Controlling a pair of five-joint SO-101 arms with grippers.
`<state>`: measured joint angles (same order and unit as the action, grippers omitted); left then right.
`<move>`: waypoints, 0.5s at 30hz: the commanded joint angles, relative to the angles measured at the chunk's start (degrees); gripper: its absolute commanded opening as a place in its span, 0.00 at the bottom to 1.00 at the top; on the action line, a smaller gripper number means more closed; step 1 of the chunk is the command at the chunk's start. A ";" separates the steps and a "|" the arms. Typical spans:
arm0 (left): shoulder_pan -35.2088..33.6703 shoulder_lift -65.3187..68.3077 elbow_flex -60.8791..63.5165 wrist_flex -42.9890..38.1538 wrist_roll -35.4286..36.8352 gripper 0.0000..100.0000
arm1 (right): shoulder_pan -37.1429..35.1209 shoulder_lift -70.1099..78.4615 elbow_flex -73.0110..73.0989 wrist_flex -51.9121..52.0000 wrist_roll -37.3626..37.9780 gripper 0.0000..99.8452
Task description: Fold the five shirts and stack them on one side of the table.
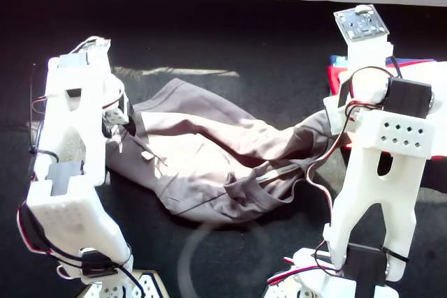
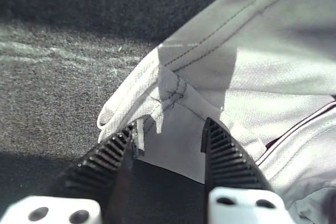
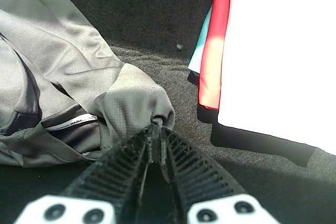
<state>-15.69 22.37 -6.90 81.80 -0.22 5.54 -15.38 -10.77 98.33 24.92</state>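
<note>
Grey shirt held at one end on the dark table.

Nearest, the left gripper point(image 2: 170, 129) stands with its jaws spread, and a stitched corner of the grey shirt point(image 1: 209, 158) lies between them. The right gripper point(image 3: 156, 129) is pressed together, pinching a bunched fold at the shirt's other end. The shirt lies crumpled and unfolded mid-table, between the left arm point(image 1: 70, 144) and the right arm point(image 1: 384, 151). Beyond the right gripper, near the shirt but apart from it, sits a stack of folded shirts point(image 3: 273, 51), white on top and red beneath. Farther back runs the black table cover point(image 1: 209, 26).
</note>
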 commanded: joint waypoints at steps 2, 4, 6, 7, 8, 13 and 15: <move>1.01 5.14 -7.78 3.52 0.35 0.19 | -0.40 -2.51 -0.04 -0.31 0.09 0.01; 1.01 7.16 -9.45 4.84 0.35 0.19 | -0.40 -2.51 -0.04 -0.31 0.09 0.01; 1.01 8.75 -10.51 5.63 0.35 0.18 | -0.40 -2.51 -0.04 -0.48 0.09 0.01; 1.01 9.10 -10.68 5.71 0.35 0.15 | -0.40 -2.51 0.04 -0.57 0.09 0.01; 1.01 9.36 -10.68 5.71 0.35 0.12 | -0.40 -2.51 0.04 -0.66 0.09 0.01; 1.01 9.36 -11.03 5.63 0.18 0.01 | -0.40 -2.51 0.04 -0.66 0.09 0.01; 1.01 9.27 -11.03 5.63 0.18 0.01 | -0.40 -2.42 0.04 -0.66 0.09 0.01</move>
<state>-15.69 32.31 -15.78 87.08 -0.22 5.36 -15.38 -10.77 98.33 24.92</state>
